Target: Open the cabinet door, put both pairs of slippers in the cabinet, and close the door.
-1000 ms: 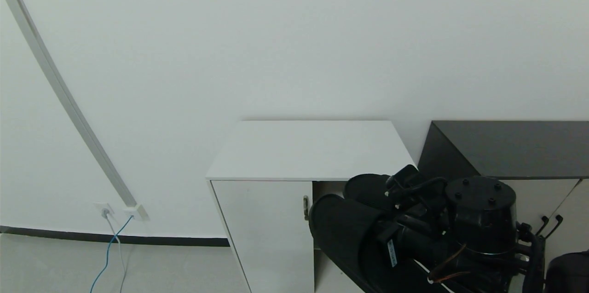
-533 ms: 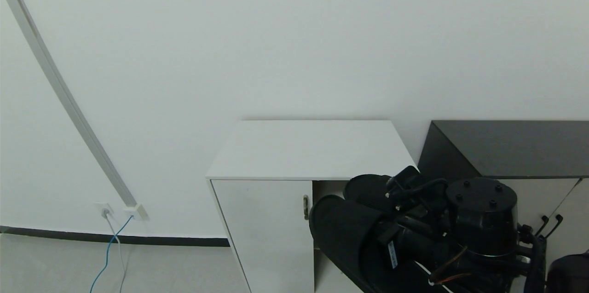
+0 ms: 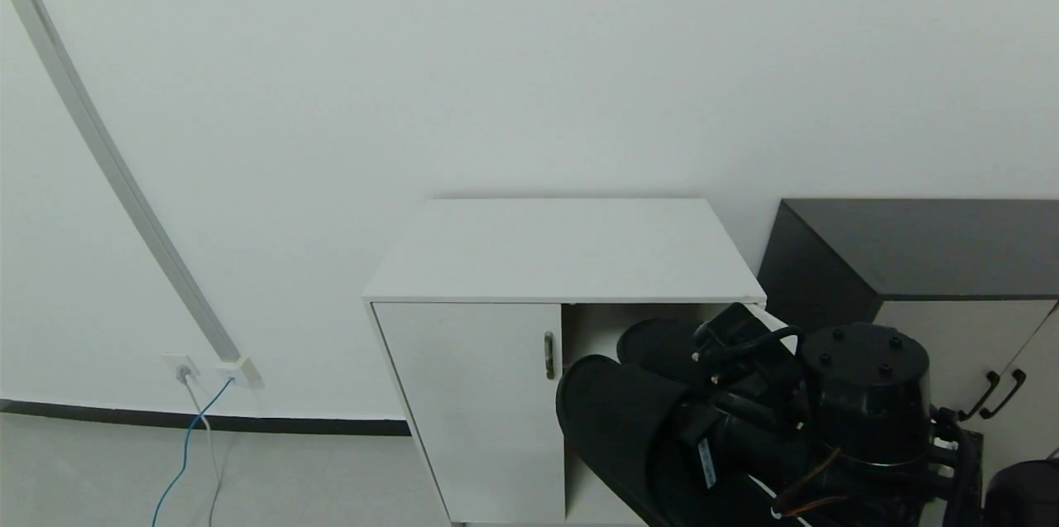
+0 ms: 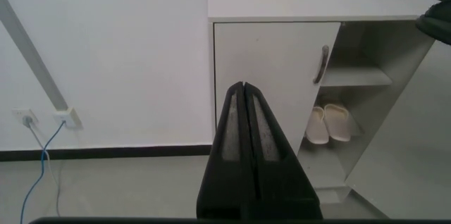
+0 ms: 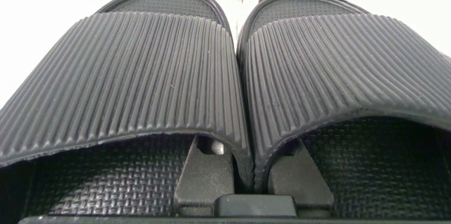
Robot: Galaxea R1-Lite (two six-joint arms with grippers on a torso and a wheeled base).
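Right gripper [image 5: 250, 175]: its two fingers are pressed together on the touching inner walls of a pair of black ribbed rubber slippers [image 5: 169, 69], which it holds side by side with the toes pointing away from the wrist. In the head view this pair hangs just in front of the open right half of the white two-door cabinet [image 3: 563, 250], not yet on a shelf.

Left gripper [image 4: 244, 132]: the fingers meet flat against each other with nothing between them. It is held well back from the cabinet and faces the left door [image 3: 471, 403], which is closed, with its metal bar handle [image 3: 548, 355] at the inner edge.

Inside the open half, a pair of pale beige slippers [image 4: 331, 122] lies on a lower level beneath a bare white shelf [image 4: 356, 76].

Judged progress: the opening is done and one pair is stowed. Placing the black pair and shutting the door remain.
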